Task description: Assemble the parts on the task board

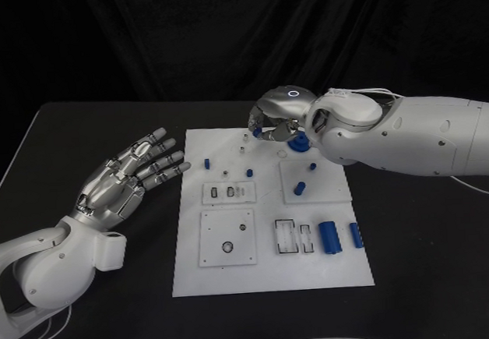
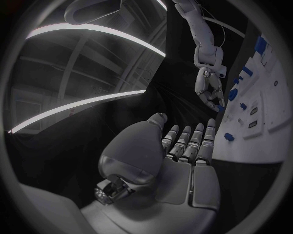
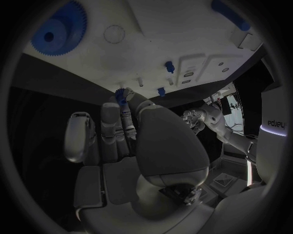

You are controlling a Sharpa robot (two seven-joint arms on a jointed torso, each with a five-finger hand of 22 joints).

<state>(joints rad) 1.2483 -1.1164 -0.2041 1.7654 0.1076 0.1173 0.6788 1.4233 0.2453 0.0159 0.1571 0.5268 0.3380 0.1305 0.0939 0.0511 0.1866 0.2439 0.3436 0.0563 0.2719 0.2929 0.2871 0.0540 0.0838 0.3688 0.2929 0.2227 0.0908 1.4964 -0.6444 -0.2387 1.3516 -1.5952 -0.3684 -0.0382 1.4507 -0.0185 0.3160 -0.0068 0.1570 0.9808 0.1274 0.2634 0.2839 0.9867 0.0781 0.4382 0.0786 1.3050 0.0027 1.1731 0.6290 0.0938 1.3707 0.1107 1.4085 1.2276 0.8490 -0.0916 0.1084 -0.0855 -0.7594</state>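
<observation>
The white task board (image 1: 272,273) lies in the middle of the black table. My right hand (image 1: 274,119) hovers over the board's far edge with its fingers curled in. It pinches a small blue toothed part (image 3: 121,94) at its fingertips. A larger blue gear (image 1: 299,143) sits on the board just beside that hand, also seen as the gear (image 3: 59,28). My left hand (image 1: 130,176) is held flat beside the board's left edge, fingers spread and holding nothing. Small blue pegs (image 1: 300,187) stand in the board's far half.
Two blue cylinders (image 1: 330,238) lie side by side near the board's right edge. Rectangular inset plates (image 1: 227,237) with holes and slots occupy the board's middle and near half. Bare black table surrounds the board.
</observation>
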